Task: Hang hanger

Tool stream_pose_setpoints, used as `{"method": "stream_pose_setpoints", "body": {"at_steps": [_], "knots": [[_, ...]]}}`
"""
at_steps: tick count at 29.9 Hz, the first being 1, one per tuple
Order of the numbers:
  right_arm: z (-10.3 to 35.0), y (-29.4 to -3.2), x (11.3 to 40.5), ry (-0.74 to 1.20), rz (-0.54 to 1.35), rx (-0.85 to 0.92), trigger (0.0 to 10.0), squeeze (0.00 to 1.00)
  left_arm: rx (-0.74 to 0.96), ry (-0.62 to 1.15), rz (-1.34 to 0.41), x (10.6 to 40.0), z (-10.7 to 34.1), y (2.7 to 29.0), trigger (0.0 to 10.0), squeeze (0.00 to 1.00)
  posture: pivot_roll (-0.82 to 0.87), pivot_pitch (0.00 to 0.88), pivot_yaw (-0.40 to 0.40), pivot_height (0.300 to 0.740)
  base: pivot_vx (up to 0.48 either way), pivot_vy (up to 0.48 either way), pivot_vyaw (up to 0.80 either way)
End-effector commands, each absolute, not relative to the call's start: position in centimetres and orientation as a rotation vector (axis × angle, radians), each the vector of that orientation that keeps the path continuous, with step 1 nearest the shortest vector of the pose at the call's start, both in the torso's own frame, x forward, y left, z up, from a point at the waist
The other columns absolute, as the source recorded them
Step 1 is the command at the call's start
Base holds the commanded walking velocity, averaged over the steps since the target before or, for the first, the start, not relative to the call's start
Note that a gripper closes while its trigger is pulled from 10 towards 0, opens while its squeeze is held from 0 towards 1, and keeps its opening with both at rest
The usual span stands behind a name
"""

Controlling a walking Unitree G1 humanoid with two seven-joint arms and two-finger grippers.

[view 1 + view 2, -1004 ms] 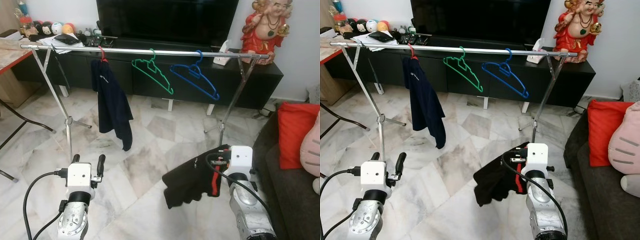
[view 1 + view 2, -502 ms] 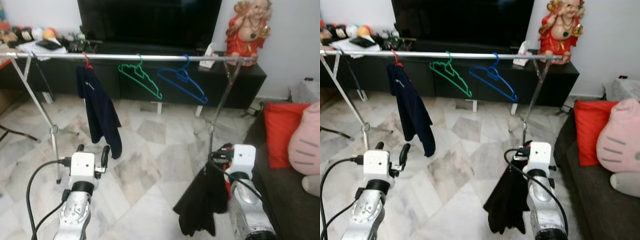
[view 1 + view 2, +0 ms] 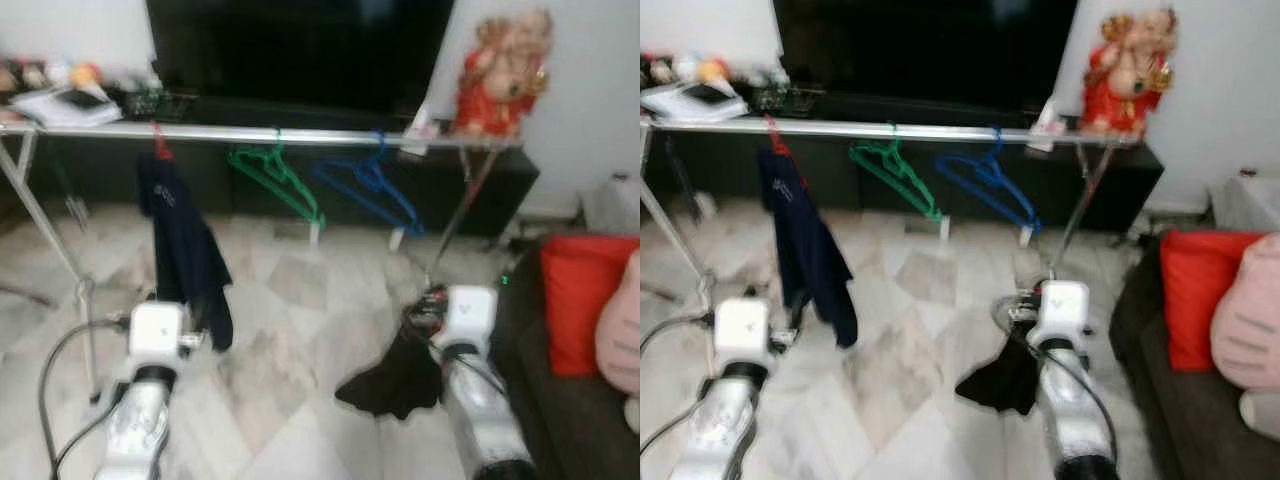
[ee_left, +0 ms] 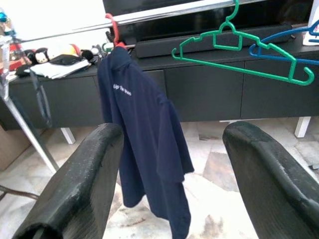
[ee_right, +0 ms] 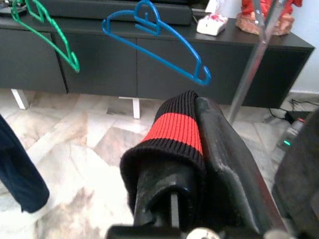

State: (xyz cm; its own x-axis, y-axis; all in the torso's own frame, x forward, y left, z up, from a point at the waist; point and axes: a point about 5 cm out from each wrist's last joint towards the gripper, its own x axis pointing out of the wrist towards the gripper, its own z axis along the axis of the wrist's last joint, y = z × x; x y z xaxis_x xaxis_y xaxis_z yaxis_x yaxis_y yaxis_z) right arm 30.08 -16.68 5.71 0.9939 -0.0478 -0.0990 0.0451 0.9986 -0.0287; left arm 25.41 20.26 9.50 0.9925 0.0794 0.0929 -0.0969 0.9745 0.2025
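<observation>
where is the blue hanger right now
The blue hanger hangs empty on the metal rail, toward its right end, just right of the green hanger and in front of the dark TV cabinet.

Both eye views are smeared soft with motion blur around the rail (image 3: 300,135) (wrist views stay sharp), under even, bright indoor light with faint shadows.
</observation>
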Motion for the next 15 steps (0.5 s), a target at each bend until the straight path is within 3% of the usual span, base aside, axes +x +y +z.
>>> {"method": "stream_pose_setpoints", "body": {"at_steps": [1, 15], "knots": [[6.0, -18.0, 30.0, 0.083, -0.083, -0.034, 10.0, 0.00, 0.203, -0.095, 0.066, 25.6, 9.8, 19.5, 10.0, 0.00, 0.02, 0.000, -0.038, 0.740, 0.349, 0.000, 0.00], [1.8, -18.7, 27.7, 0.243, -0.091, -0.063, 10.0, 0.00, 0.201, -0.110, 0.066, 25.8, 10.3, 19.4, 10.0, 0.00, 0.03, 0.000, -0.042, 0.740, 0.350, 0.000, 0.00]]}}
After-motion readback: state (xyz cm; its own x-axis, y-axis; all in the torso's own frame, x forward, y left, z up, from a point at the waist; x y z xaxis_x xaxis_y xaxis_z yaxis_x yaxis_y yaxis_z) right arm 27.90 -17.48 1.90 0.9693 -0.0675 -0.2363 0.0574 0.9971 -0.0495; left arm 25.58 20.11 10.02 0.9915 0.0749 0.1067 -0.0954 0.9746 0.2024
